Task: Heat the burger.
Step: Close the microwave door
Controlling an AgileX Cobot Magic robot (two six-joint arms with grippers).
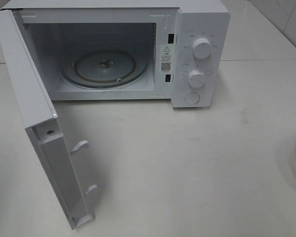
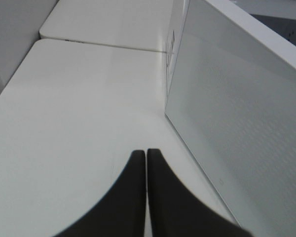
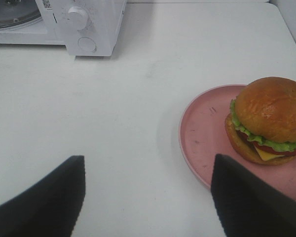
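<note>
The bench (image 1: 187, 163) is broad, white and mostly bare. At its far side sits the microwave (image 1: 200, 29), cavity exposed, with the door (image 1: 27, 103) swung out toward seven o'clock in the high view and the glass turntable (image 1: 106, 69) bare inside. The oven looks ready, so the step in hand appears to be fetching the food.

The pink plate (image 3: 207, 133) lies at the bench's three o'clock edge; only a sliver of its rim shows in the high view. The burger (image 3: 269, 121) rests on the plate's outer half, off-centre, upright on its bottom bun. Being round, it has no real long axis across the bench; its only axis runs vertically through the stack, top bun up, with the cheese corner and lettuce frill facing the right wrist camera.

The right claw (image 3: 148, 197) hangs released, jaws wide, short of the plate with the burger off to one side of its line. To do this well, I would centre it over the bun first, then close low across the stack's widest part, gently, so the layers do not shear.

The left claw (image 2: 146, 168) is clenched on nothing, beside the door's outer face.
</note>
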